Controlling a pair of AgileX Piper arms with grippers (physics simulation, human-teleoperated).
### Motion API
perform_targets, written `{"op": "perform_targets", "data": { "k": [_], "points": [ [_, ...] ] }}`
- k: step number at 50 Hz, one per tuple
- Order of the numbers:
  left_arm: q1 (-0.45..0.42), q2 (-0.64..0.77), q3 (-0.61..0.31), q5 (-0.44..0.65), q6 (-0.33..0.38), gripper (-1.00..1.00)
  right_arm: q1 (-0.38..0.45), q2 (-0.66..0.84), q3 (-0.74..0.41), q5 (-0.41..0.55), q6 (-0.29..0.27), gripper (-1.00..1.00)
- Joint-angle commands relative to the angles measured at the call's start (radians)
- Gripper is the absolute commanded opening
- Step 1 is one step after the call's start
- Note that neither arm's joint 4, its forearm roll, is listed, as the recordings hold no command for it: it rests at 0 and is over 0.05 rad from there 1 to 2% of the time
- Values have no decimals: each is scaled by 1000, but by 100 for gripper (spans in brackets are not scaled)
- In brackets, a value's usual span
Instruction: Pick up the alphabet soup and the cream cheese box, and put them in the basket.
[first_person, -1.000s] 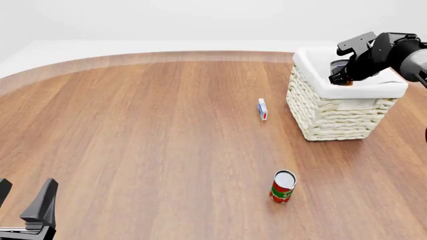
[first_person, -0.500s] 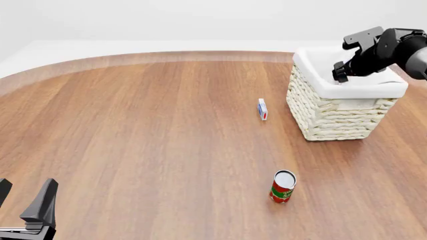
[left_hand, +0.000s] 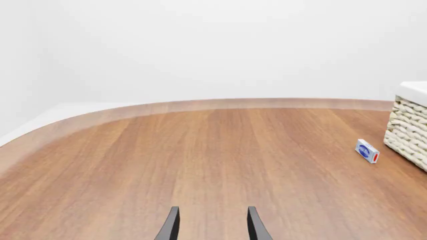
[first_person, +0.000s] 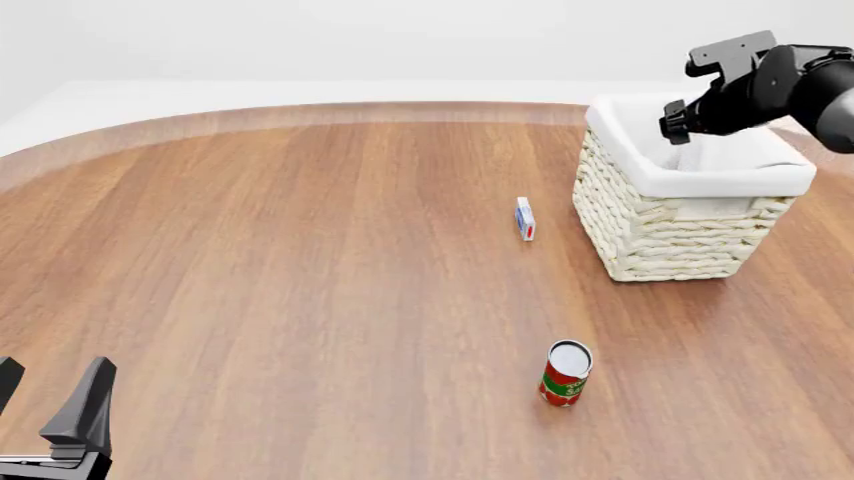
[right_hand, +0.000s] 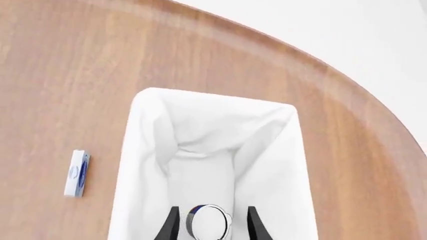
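Observation:
The alphabet soup can, of which only the silver top (right_hand: 210, 226) shows, stands inside the basket (first_person: 667, 235) on the white lining. My right gripper (first_person: 678, 124) hangs above the basket, open and holding nothing; in the right wrist view its fingers (right_hand: 172, 226) stand apart on either side of the can below. The cream cheese box (first_person: 525, 218) lies on the table just left of the basket, and also shows in the left wrist view (left_hand: 367, 150) and the right wrist view (right_hand: 77, 173). My left gripper (first_person: 54, 420) is open and empty at the near left corner.
A red-and-green labelled can (first_person: 566, 373) stands upright on the table in front of the basket, nearer to me. The basket's woven side (left_hand: 408, 130) shows at the edge of the left wrist view. The table's curved far edge (first_person: 400, 112) runs across the back.
The soup can, held at the basket's mouth a second ago, has left my right gripper and sits in the basket. The right gripper has risen a little. The left arm has not moved.

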Motion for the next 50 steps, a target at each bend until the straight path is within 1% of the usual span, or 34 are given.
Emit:
{"op": "perform_targets", "data": {
  "k": [1, 18, 19, 26, 50],
  "points": [
    [0, 0, 0, 0, 0, 100, 13, -45, 40, -66, 29, 100],
    [0, 0, 0, 0, 0, 100, 35, -106, 103, -158, 50, 100],
    [0, 0, 0, 0, 0, 100, 41, -118, 115, -176, 55, 100],
    [0, 0, 0, 0, 0, 100, 59, -140, 139, -209, 61, 100],
    [0, 0, 0, 0, 0, 100, 124, -212, 223, -322, 56, 100]
  ]
}}
